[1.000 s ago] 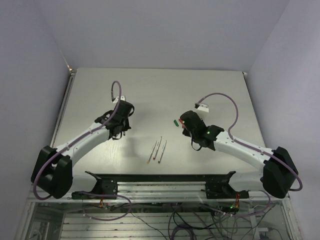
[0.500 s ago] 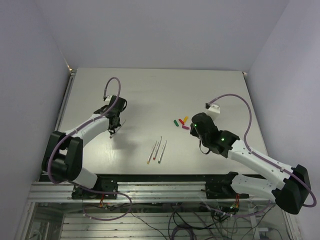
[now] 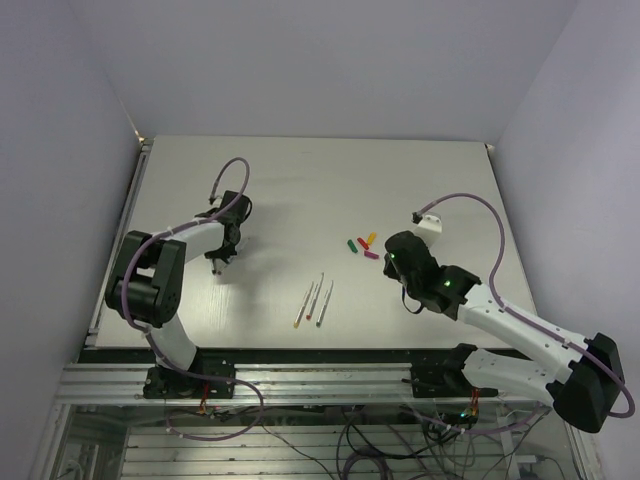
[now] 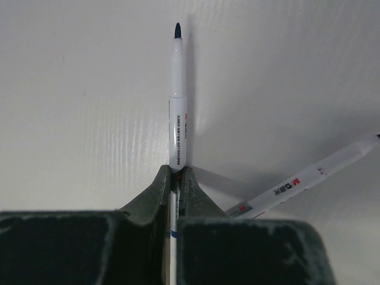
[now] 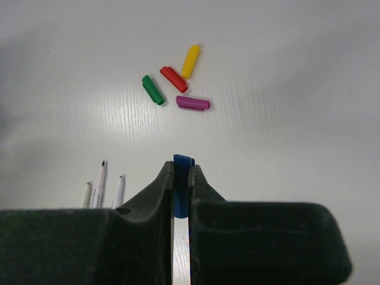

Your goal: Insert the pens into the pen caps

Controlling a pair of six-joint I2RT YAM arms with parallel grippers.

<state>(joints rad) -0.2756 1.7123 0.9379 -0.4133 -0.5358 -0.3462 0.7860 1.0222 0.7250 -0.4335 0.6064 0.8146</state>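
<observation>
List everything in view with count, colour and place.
Thin white plastic stick pens: three, coloured tips, side by side near table's front centre.
Loose white pen: one, lying on the table beside the left gripper.
Stubby plastic caps: four, green cap, red cap, yellow cap, magenta cap, clustered right of centre.
Pale grey table: one.
Left gripper: shut on white pen with dark blue tip.
Right gripper: shut on blue cap.
</observation>
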